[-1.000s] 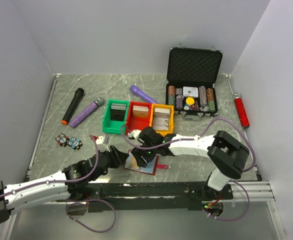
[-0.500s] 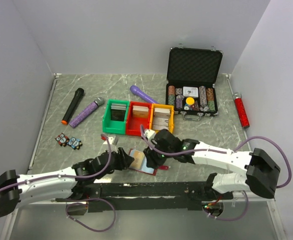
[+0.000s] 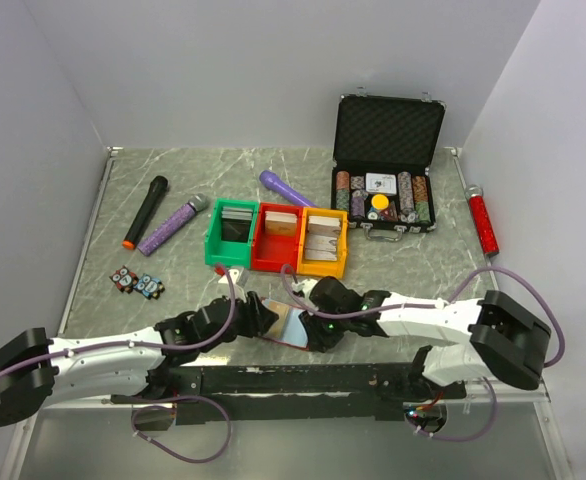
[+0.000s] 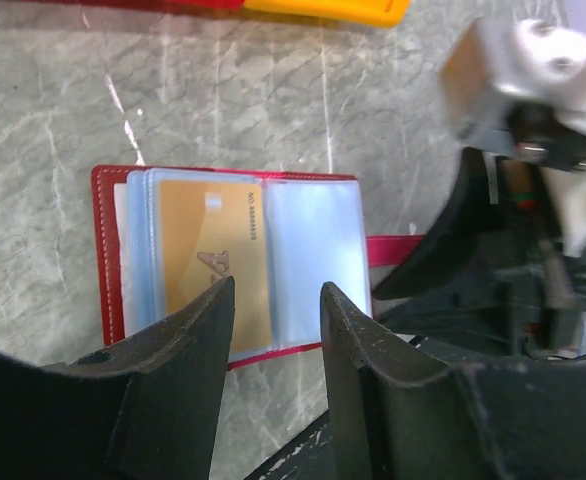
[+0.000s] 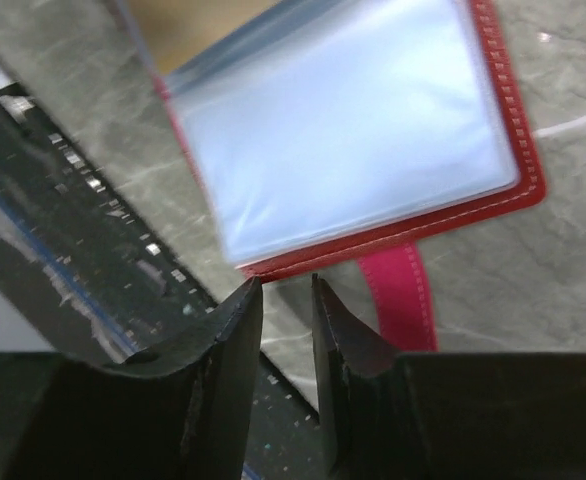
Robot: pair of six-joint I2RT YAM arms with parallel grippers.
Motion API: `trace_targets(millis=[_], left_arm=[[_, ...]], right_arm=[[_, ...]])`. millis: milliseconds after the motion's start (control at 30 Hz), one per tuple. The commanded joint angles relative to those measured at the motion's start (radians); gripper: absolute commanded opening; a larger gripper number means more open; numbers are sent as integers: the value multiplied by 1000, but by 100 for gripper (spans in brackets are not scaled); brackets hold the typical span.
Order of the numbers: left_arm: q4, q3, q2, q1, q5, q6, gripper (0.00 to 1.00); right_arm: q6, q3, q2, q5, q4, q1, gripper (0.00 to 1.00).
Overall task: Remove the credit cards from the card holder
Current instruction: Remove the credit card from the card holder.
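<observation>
Card holder (image 4: 313, 250) lies open. Left gripper (image 4: 278, 290), jaws apart, hovers above the gold card (image 4: 208, 250). Right gripper (image 5: 285, 285) is barely apart and empty, the holder's edge just ahead. Next job: pinch that card and slide it out.

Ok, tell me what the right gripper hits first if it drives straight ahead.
The right gripper points at the card holder's red edge, just beside the snap tab. It would probably meet that edge first, though how high it sits above the holder is unclear.
</observation>
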Motion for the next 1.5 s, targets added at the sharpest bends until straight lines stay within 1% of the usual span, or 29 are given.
trace_targets(millis=[0, 133, 267, 367, 567, 667, 733, 833, 867, 933, 1000, 1100, 1133, 1233, 1367, 1467], left_arm=[[13, 32, -6, 3, 8, 9, 45], [16, 21, 7, 3, -7, -4, 45], [-24, 26, 67, 0, -64, -40, 42], [-44, 26, 89, 1, -81, -55, 41], [-33, -32, 17, 1, -85, -90, 41], [-56, -43, -18, 1, -95, -96, 41], [-81, -44, -49, 1, -101, -96, 41], [-105, -51, -121, 1, -122, -90, 42], [-107, -54, -147, 1, -127, -84, 44], [-79, -63, -189, 1, -119, -66, 46], [-21, -74, -197, 1, -95, -40, 47], [39, -77, -160, 3, -67, -32, 45], [56, -80, -138, 3, -59, -37, 44], [120, -106, -92, 4, -36, -58, 37], [189, -138, -78, 18, -10, -81, 31], [217, -161, -86, 38, 7, -87, 27]], right_arm=[[34, 26, 45, 37, 38, -41, 35], [54, 27, 82, 9, 59, -110, 35], [61, 21, 93, -11, 90, -173, 34], [57, 35, 110, -23, 96, -196, 34], [38, 92, 133, -12, 90, -240, 35], [20, 139, 144, -6, 53, -248, 36], [15, 148, 116, 21, 19, -247, 39], [18, 142, 21, 99, -57, -235, 53], [20, 141, -19, 135, -80, -227, 56], [23, 132, -106, 169, -105, -204, 58], [23, 106, -171, 141, -61, -181, 58], [32, 67, -212, 10, 79, -175, 57], [47, 66, -200, -41, 118, -175, 54], [95, 67, -134, -171, 241, -173, 41], [170, 50, -35, -247, 416, -175, 38], [218, 35, 25, -253, 504, -175, 38]])
